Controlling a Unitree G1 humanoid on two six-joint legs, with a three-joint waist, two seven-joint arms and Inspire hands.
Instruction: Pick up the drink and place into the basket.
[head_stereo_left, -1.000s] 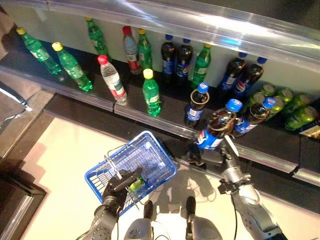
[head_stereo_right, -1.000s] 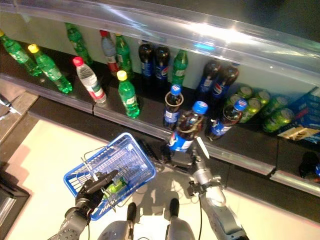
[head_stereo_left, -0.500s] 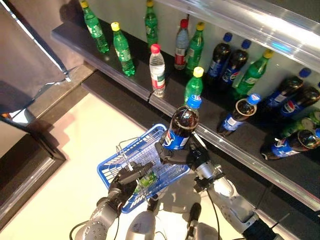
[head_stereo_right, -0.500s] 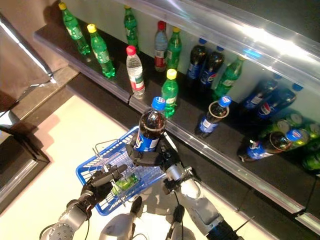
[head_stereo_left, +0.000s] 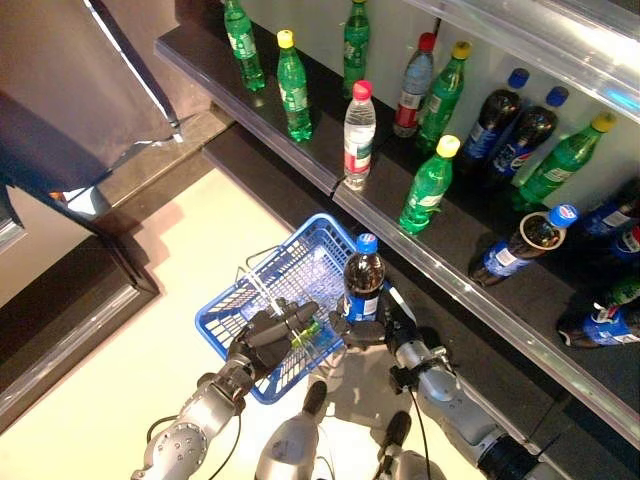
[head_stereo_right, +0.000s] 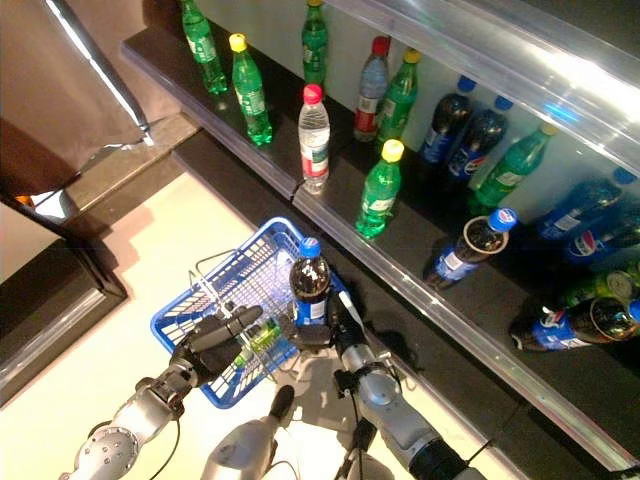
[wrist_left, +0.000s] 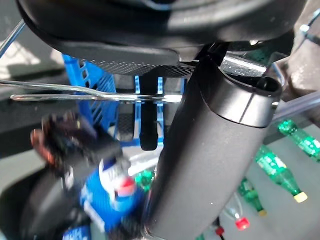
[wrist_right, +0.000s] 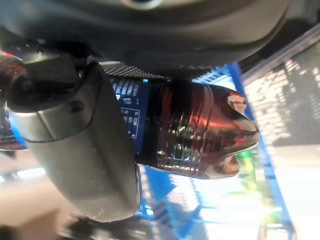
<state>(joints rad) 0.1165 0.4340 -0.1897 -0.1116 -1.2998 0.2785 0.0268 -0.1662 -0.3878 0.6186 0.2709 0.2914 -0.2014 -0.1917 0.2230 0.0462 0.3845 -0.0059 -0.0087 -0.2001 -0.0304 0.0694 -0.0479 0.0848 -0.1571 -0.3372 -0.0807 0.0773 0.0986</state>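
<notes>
A cola bottle (head_stereo_left: 362, 285) with a blue cap and blue label stands upright at the right end of the blue wire basket (head_stereo_left: 262, 292). My right hand (head_stereo_left: 372, 328) is shut round its lower half. In the right wrist view the bottle's dark base (wrist_right: 200, 131) hangs over the basket's blue mesh (wrist_right: 252, 102); I cannot tell whether they touch. My left hand (head_stereo_left: 262, 336) is curled on the basket's wire handle (wrist_left: 85, 92) and holds the basket off the floor. The left wrist view also shows the bottle (wrist_left: 114, 186) past my thumb (wrist_left: 210, 150).
A green bottle (head_stereo_left: 306, 333) lies in the basket by my left hand. Behind it a dark shelf (head_stereo_left: 330, 185) carries green bottles (head_stereo_left: 427, 188), a water bottle (head_stereo_left: 358, 138) and cola bottles (head_stereo_left: 522, 240). A dark step (head_stereo_left: 70, 320) borders the pale floor on the left.
The camera has shifted. My right hand brought the cola bottle from the shelf across to the basket and lowered it at its right end. My left hand kept hold of the handle.
</notes>
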